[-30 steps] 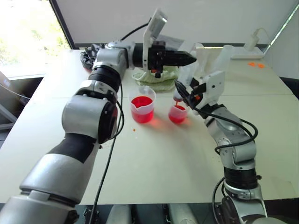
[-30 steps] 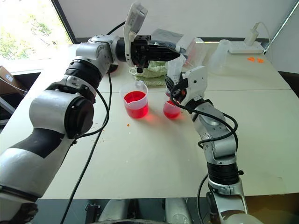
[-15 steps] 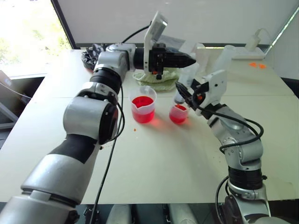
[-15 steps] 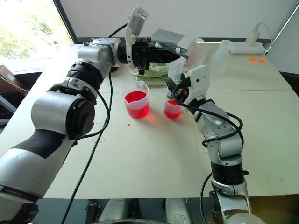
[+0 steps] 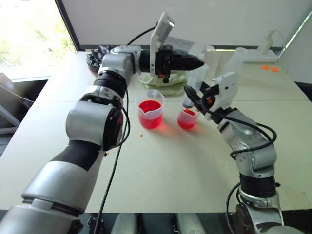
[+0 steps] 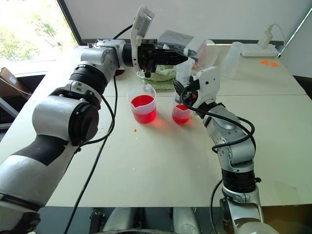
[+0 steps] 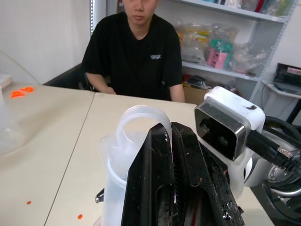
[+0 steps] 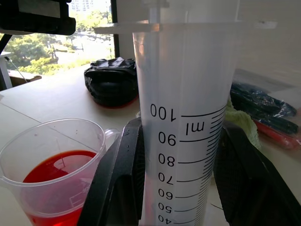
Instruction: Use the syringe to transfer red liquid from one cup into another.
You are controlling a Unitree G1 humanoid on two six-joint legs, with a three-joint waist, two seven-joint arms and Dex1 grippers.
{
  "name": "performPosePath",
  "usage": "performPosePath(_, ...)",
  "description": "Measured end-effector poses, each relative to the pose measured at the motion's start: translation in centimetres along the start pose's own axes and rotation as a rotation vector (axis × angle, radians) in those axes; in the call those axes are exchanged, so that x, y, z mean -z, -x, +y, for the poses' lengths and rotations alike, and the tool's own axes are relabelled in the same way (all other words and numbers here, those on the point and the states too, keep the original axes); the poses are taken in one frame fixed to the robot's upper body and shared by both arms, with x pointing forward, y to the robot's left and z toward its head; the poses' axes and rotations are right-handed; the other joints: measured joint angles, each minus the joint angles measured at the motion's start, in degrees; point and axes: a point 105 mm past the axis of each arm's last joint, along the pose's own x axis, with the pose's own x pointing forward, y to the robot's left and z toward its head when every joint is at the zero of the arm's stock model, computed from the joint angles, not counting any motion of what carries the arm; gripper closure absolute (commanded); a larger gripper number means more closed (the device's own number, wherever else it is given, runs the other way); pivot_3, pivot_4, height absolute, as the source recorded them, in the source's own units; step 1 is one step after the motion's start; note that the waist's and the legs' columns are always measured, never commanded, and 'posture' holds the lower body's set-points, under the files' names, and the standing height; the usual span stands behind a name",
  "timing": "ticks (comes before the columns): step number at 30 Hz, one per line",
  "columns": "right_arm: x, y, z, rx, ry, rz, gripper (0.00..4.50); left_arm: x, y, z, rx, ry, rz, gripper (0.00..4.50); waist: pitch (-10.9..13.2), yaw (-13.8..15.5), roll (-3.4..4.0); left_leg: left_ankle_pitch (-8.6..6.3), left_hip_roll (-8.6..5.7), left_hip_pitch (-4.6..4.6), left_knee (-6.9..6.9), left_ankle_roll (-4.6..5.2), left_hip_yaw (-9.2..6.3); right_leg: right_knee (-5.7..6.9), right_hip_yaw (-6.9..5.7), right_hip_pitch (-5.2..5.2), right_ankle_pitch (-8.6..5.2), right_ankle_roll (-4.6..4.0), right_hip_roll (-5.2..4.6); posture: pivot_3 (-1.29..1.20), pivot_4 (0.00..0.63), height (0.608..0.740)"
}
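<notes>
Head cam: our R gripper (image 5: 194, 97) pinches the large clear plastic syringe (image 5: 196, 84) upright, its orange tip over the small clear cup (image 5: 186, 118) of red liquid (image 5: 185, 121). The bigger spouted clear beaker (image 5: 149, 111) stands just beside.

L wrist cam: our L gripper (image 7: 171, 141), fingers pressed together, touching the plunger's top.

R wrist cam: black fingers (image 8: 117, 174) clamp the barrel.

A big white table (image 5: 161, 170) holds everything. Near the middle stands a clear beaker with a spout (image 5: 150, 115), part full of red liquid (image 5: 149, 106). Just beside it stands a smaller clear cup (image 5: 186, 118), also with red liquid in it. Behind them lies a crumpled green cloth (image 5: 163, 83). A black bundle (image 5: 92, 59) sits at the far left. A white power strip (image 5: 261, 54) lies at the far right, near small orange bits (image 5: 267, 68).
</notes>
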Motion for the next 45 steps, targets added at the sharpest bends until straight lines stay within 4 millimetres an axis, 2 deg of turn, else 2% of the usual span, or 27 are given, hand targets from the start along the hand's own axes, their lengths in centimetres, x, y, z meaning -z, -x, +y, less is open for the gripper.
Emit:
performPosePath(4,0.0,0.0,0.0,-0.001,0.002,0.000,3.07,0.0,0.0,0.0,-0.001,0.009,-0.004,4.43,0.00,-0.01,0.00,0.00,0.00,0.00,0.00,0.00,0.00,0.00,0.00,0.00,0.00,0.00,0.00,0.00,0.150,0.711)
performPosePath(7,-0.1,0.0,-0.1,0.001,0.004,-0.001,3.07,0.0,0.2,0.1,-0.006,0.011,-0.003,3.60,0.00,-0.01,0.00,0.00,0.00,0.00,0.00,0.00,0.00,0.00,0.00,0.00,0.00,0.00,0.00,0.00,0.150,0.711)
performPosePath(11,-0.5,0.3,-0.8,0.024,0.012,-0.019,3.07,-0.1,0.8,0.3,-0.028,0.018,0.002,1.93,0.00,0.00,0.00,0.00,0.00,0.00,0.00,0.00,0.00,0.00,0.00,0.00,0.00,0.00,0.00,0.00,0.150,0.711)
performPosePath(15,-2.2,0.4,-0.3,0.007,0.038,-0.083,3.07,0.6,0.8,0.4,-0.034,0.036,0.019,0.10,0.00,-0.01,0.00,0.00,0.00,0.00,0.00,0.00,0.00,0.00,0.00,0.00,0.00,0.00,0.00,0.00,0.150,0.711)
performPosePath(22,-2.6,0.3,-0.1,-0.002,0.038,-0.097,3.07,0.5,1.2,0.5,-0.042,0.034,0.017,0.04,0.00,-0.01,0.00,0.00,0.00,0.00,0.00,0.00,0.00,0.00,0.00,0.00,0.00,0.00,0.00,0.00,0.150,0.711)
performPosePath(27,-2.4,0.4,-0.1,-0.005,0.025,-0.085,3.07,-0.5,3.1,0.8,-0.082,0.018,-0.020,0.04,0.00,-0.09,0.00,0.00,0.02,0.00,-0.01,0.00,0.00,0.00,0.00,-0.01,0.00,0.00,0.01,0.00,0.150,0.711)
performPosePath(30,-2.0,0.3,-0.1,-0.010,0.005,-0.061,3.07,-1.4,4.8,0.8,-0.102,0.001,-0.047,0.04,0.00,-0.07,0.00,0.00,0.02,0.00,-0.01,0.00,0.00,0.00,-0.01,-0.01,0.00,0.00,0.01,0.00,0.150,0.711)
performPosePath(33,-1.7,0.4,-0.2,-0.010,-0.018,-0.036,3.07,-2.5,7.6,0.5,-0.130,-0.034,-0.054,0.04,0.00,-0.13,0.00,0.00,0.02,0.01,-0.01,0.00,0.00,0.02,-0.01,-0.02,0.00,0.00,0.01,0.00,0.150,0.711)
performPosePath(35,-1.6,0.4,-0.3,-0.011,-0.032,-0.027,3.07,-2.5,9.3,0.3,-0.147,-0.042,-0.052,0.04,0.00,-0.13,0.00,0.00,0.02,0.03,-0.01,0.00,0.00,0.04,-0.01,-0.01,0.00,0.00,0.01,0.00,0.150,0.711)
performPosePath(37,-1.7,0.5,-0.7,-0.001,-0.042,-0.020,3.07,-1.6,11.5,0.2,-0.185,-0.014,-0.049,0.04,0.00,-0.15,0.00,0.00,0.03,0.02,0.00,0.00,-0.01,0.05,-0.01,-0.01,0.00,0.00,0.01,0.00,0.150,0.711)
performPosePath(41,-3.6,0.0,-1.4,-0.008,-0.058,-0.047,3.07,0.4,14.0,-0.6,-0.237,0.015,-0.038,0.04,0.00,-0.05,0.00,0.00,0.03,0.00,0.05,-0.01,-0.06,0.08,-0.02,-0.01,0.00,0.00,-0.02,0.00,0.150,0.711)
performPosePath(45,-6.5,-0.8,-2.6,-0.037,-0.075,-0.036,3.07,1.1,14.8,-2.1,-0.279,-0.003,-0.038,0.04,0.00,0.00,0.00,0.00,0.02,0.00,0.06,0.00,-0.10,0.10,-0.01,0.02,0.00,0.00,-0.07,0.00,0.150,0.711)
